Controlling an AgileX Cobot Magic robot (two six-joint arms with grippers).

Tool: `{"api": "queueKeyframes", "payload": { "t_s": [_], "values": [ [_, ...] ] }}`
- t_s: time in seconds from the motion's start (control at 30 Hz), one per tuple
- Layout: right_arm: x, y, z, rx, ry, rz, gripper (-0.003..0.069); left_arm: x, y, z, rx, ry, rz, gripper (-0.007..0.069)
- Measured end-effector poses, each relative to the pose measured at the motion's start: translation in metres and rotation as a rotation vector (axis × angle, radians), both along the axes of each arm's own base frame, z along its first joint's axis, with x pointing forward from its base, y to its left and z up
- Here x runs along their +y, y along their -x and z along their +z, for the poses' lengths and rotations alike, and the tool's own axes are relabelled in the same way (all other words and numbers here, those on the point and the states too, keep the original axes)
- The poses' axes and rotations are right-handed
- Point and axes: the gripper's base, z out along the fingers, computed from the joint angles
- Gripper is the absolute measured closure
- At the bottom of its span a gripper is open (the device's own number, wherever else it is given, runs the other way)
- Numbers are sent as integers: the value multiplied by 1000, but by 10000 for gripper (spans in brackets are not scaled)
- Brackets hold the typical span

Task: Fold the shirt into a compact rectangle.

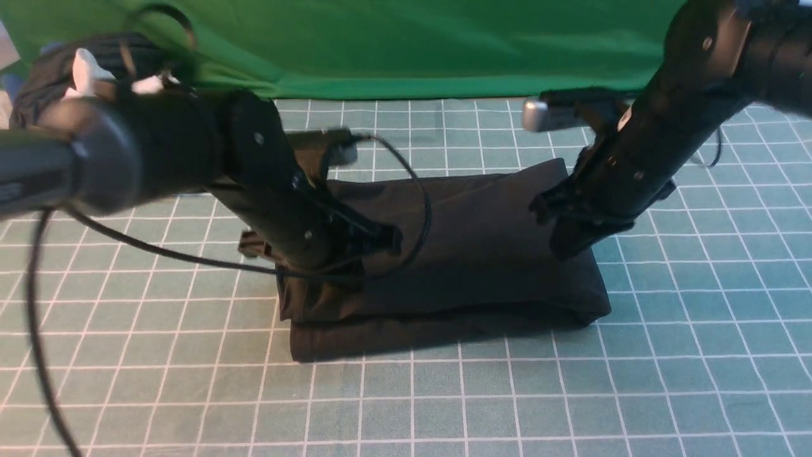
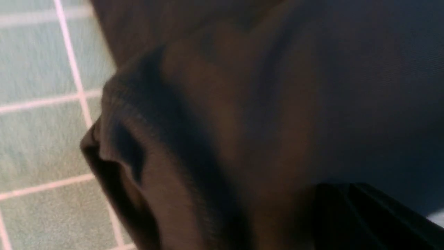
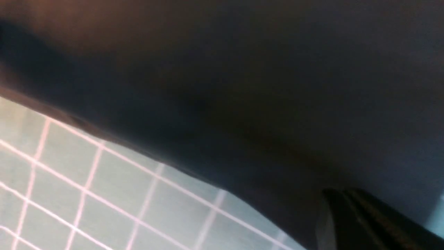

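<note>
nearest, the left arm crosses from nine o'clock, its left pincer (image 1: 317, 289) clamped on the shirt's (image 1: 469, 254) left edge; the right pincer (image 1: 564, 251), jaws together, nips cloth at three o'clock. folded to a thick black rectangle, the shirt lies mid-tabletop (image 1: 444, 406), its top layer raised off the bottom one. likely the last fold: next, carry both edges over evenly, then let go.

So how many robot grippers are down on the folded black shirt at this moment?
2: the left gripper at the folded black cotton shirt's near left corner, the right gripper on its right side. Both look shut on fabric.
</note>
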Motion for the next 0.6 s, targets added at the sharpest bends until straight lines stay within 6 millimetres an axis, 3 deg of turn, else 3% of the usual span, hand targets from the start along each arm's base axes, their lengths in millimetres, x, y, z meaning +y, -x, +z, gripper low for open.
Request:
{"api": "queueKeyframes", "payload": {
  "t_s": [0.13, 0.3, 0.6],
  "values": [
    [0, -1, -27, 55, 33, 23, 647, 6, -1, -23, 84, -56, 67, 612],
    [-6, 0, -50, 110, 112, 45, 645, 6, -1, -25, 110, -62, 102, 612],
    [-15, 8, -57, 150, 195, 64, 645, 17, 8, -18, 160, -172, 69, 612]
  ]
}}
